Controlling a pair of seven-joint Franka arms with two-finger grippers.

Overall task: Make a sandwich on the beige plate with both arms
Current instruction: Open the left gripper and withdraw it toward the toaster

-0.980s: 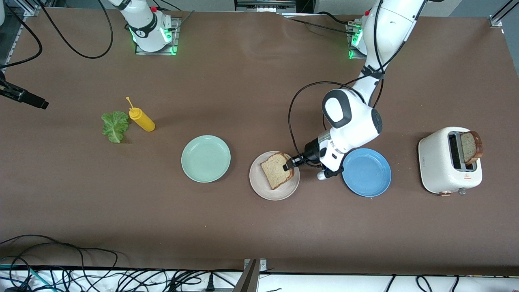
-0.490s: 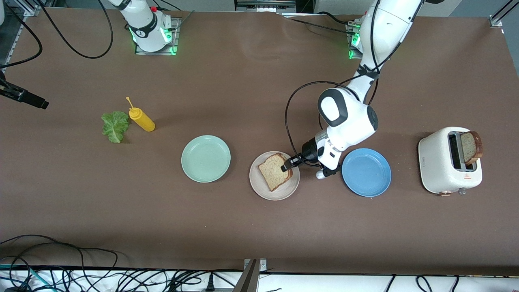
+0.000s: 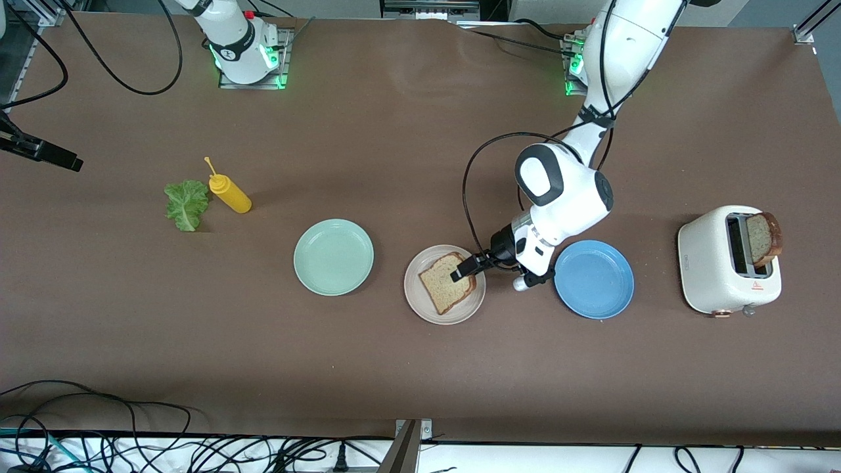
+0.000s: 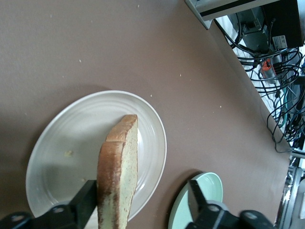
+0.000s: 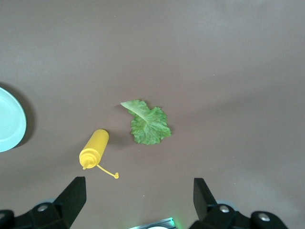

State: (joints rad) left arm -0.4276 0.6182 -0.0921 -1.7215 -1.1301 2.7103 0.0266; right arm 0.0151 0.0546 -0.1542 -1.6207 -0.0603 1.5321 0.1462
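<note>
bread slice (image 3: 447,282) on beige plate (image 3: 427,312), one edge propped against a finger | my left gripper (image 3: 468,265) over the plate's edge, jaws spread, slice freed | lettuce (image 3: 186,204) lies toward right arm's end, beside mustard bottle (image 3: 229,193) | right gripper (image 5: 138,202) open above it, nearer arm | second slice (image 3: 762,238) in toaster (image 3: 709,263)

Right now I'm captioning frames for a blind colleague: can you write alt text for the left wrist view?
A brown bread slice stands on edge over a beige plate, between the open fingers of the left gripper; one finger is right against it. The plate sits on a brown table, with a mint-green plate beside it.
</note>
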